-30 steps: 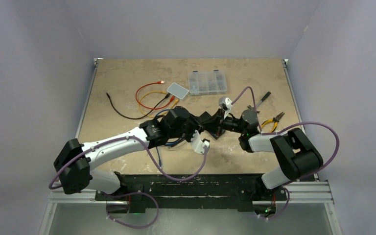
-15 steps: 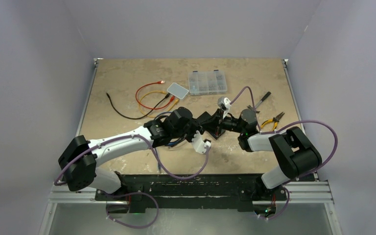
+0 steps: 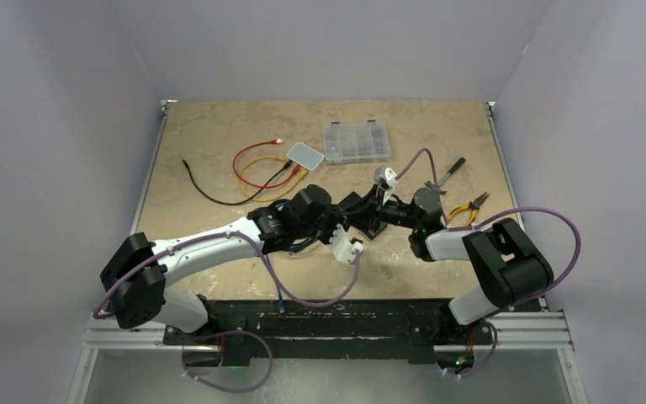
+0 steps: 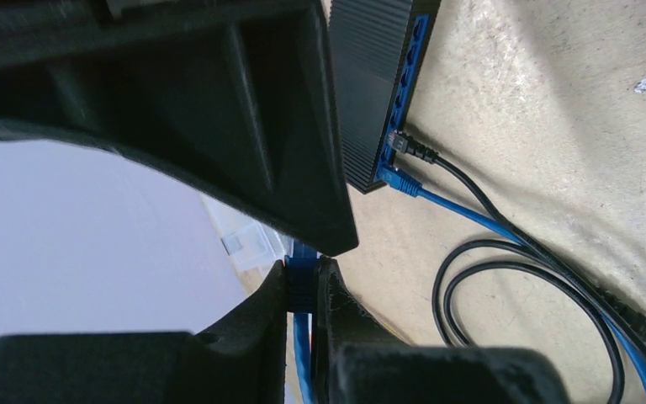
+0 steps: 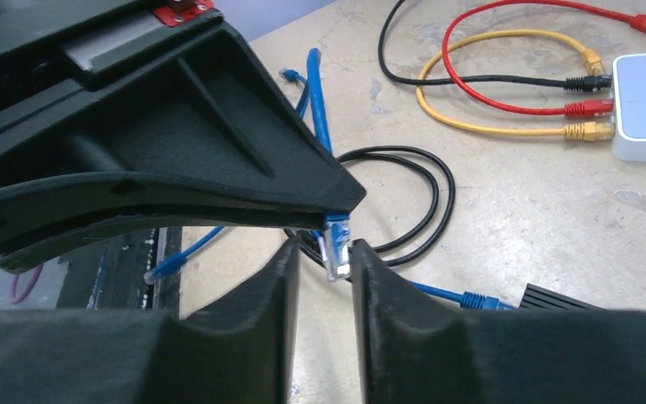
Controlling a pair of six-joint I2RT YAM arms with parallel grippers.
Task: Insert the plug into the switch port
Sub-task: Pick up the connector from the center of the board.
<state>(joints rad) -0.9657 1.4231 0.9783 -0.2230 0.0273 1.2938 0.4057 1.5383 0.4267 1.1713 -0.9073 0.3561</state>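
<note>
The black switch (image 4: 378,84) lies on the table with a row of blue ports; a black plug (image 4: 408,147) and a blue plug (image 4: 397,178) sit in two of them. Its corner shows in the right wrist view (image 5: 555,296). My left gripper (image 4: 303,286) is shut on the blue boot of a blue cable's plug (image 5: 336,244), whose clear tip points out. My right gripper (image 5: 326,248) is open with its fingers either side of that tip, a gap on the left side. In the top view the left gripper (image 3: 335,209) and the right gripper (image 3: 376,210) meet mid-table, hiding the switch.
A white box (image 3: 306,154) with red, yellow and black cables plugged in sits behind the grippers. A clear organiser case (image 3: 355,141) is at the back. Pliers (image 3: 469,207) and a black tool (image 3: 452,168) lie to the right. A black cable loop (image 4: 521,286) lies beside the switch.
The left arm has shifted a little to the right, bringing the held plug closer to the right gripper. Over the last half second the left gripper closed and the right gripper began to open.
</note>
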